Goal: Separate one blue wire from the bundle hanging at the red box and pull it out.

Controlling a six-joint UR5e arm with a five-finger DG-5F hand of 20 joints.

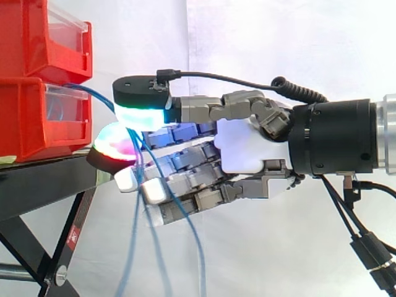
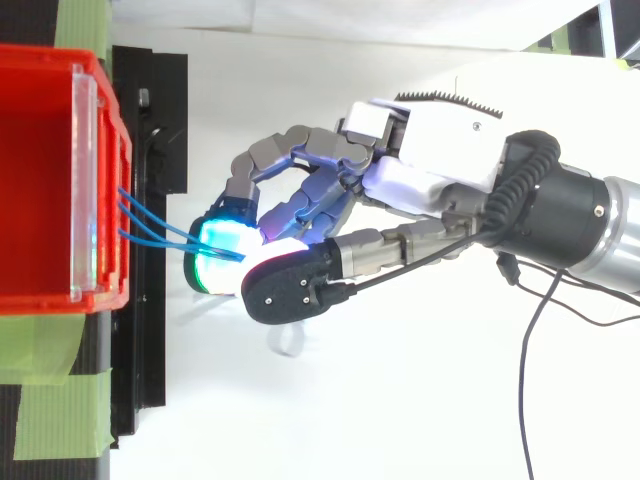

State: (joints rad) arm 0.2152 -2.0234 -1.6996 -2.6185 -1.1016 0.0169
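Your hand (image 1: 247,148), nearest you, has its fingers (image 1: 185,179) curled and its glowing pads (image 1: 145,116) pinched on the blue wires (image 1: 96,96) just outside the red box (image 1: 37,117), seemingly to part one from the others hanging below.

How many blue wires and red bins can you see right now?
blue wires: 3
red bins: 2
Total: 5
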